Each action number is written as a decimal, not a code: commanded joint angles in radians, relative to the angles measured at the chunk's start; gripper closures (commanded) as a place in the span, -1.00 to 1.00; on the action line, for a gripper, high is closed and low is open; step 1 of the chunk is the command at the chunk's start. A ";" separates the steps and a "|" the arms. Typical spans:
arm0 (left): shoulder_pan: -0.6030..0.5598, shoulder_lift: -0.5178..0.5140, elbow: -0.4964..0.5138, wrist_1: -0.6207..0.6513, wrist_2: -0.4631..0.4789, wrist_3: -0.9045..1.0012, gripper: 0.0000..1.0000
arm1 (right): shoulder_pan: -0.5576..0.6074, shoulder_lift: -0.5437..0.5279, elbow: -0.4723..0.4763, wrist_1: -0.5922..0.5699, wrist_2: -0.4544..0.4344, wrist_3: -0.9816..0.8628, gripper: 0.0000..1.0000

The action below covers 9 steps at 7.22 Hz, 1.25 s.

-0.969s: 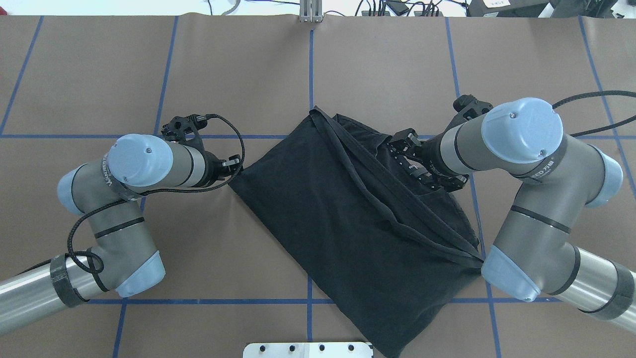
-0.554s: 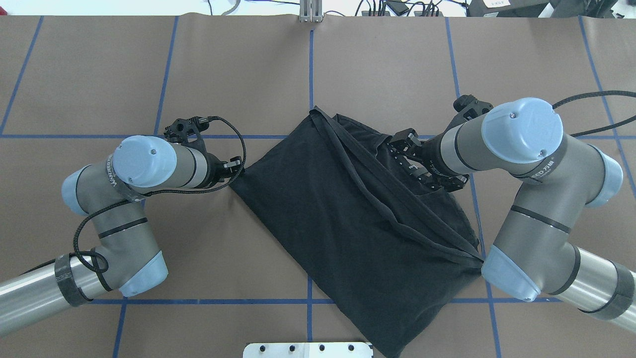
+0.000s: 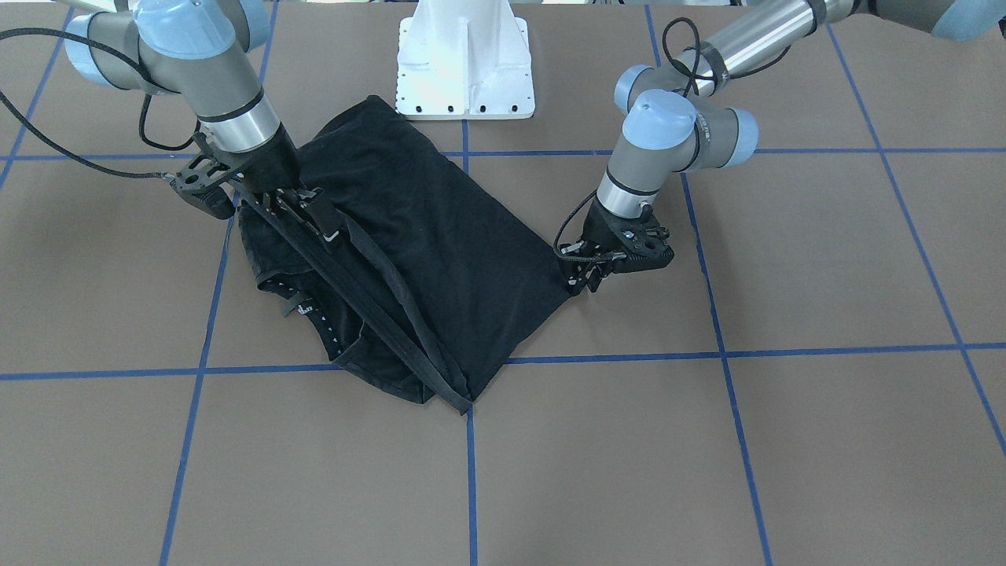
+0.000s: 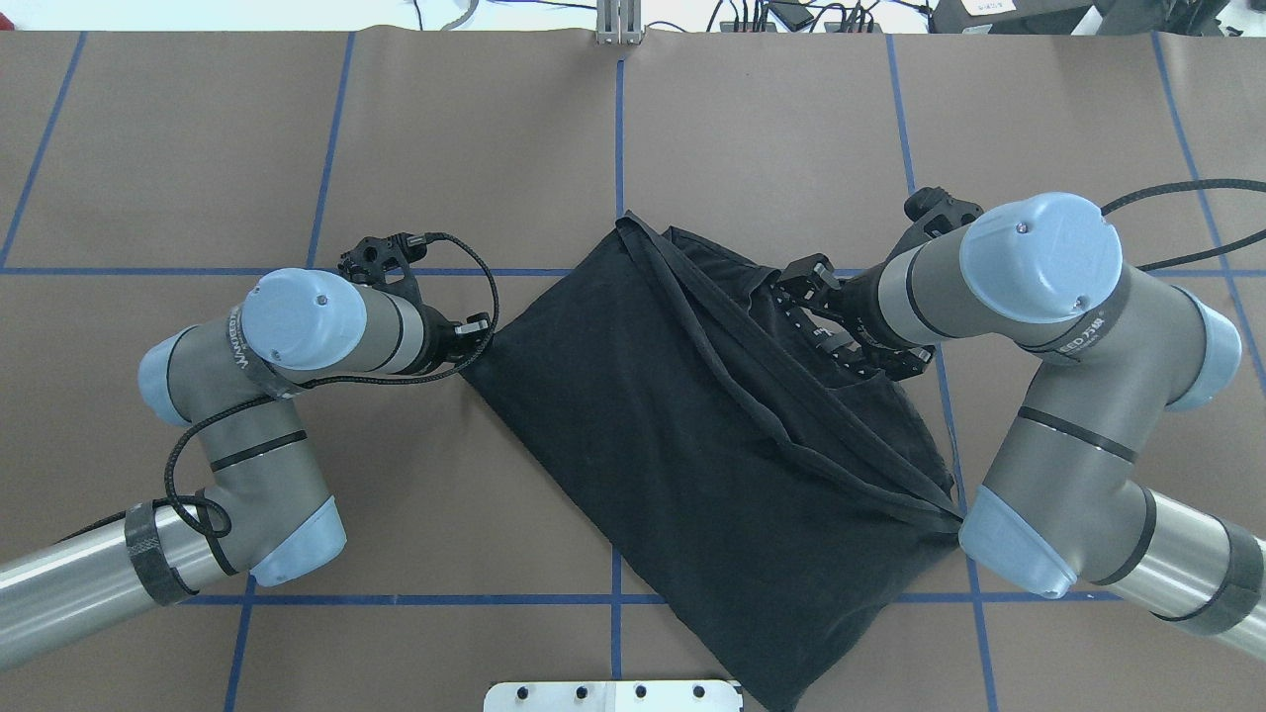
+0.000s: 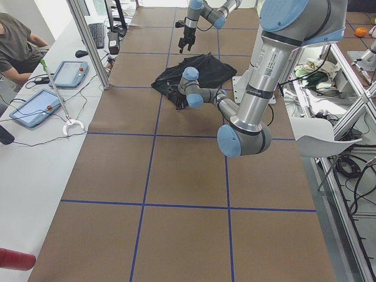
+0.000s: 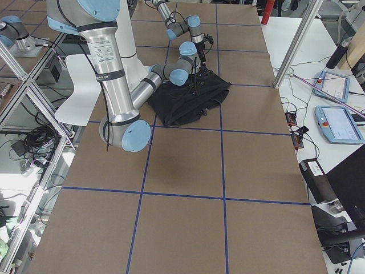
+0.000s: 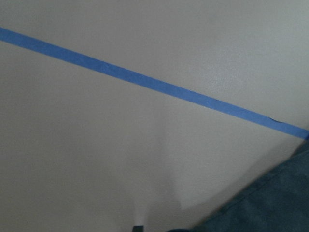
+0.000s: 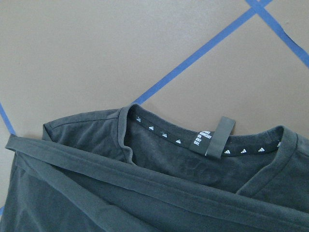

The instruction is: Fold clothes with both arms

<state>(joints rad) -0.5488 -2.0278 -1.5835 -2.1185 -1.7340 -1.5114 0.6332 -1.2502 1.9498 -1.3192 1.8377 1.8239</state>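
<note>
The black T-shirt lies folded and slanted at the table's middle, plain black side up, with a long hem band across it. It also shows in the front view. My left gripper is low at the shirt's left corner. Its jaws are partly open and hold nothing I can see. The left wrist view shows only bare table and that corner. My right gripper is open over the shirt's collar end. The right wrist view shows the collar and its label.
Blue tape lines mark a grid on the brown table cover. The white base plate stands just behind the shirt's near edge. An operator and tablets are at a side bench beyond the table.
My left arm has moved only slightly, its gripper staying at the shirt's left corner. The right arm and the shirt have stayed where they were.
</note>
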 commanded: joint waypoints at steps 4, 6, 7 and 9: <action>0.001 0.000 -0.009 0.003 -0.002 0.002 1.00 | 0.008 0.000 0.000 0.000 0.009 0.000 -1.00; -0.011 -0.002 -0.007 0.000 -0.002 0.016 1.00 | 0.010 0.002 0.000 0.000 0.015 0.000 -1.00; -0.046 -0.006 0.000 -0.001 -0.002 0.064 1.00 | 0.010 0.002 0.000 0.000 0.015 0.000 -1.00; -0.112 -0.067 0.102 -0.035 -0.001 0.118 1.00 | 0.010 0.002 0.001 -0.002 0.017 0.000 -1.00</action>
<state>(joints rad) -0.6265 -2.0507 -1.5501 -2.1291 -1.7362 -1.4212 0.6426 -1.2480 1.9505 -1.3203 1.8532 1.8239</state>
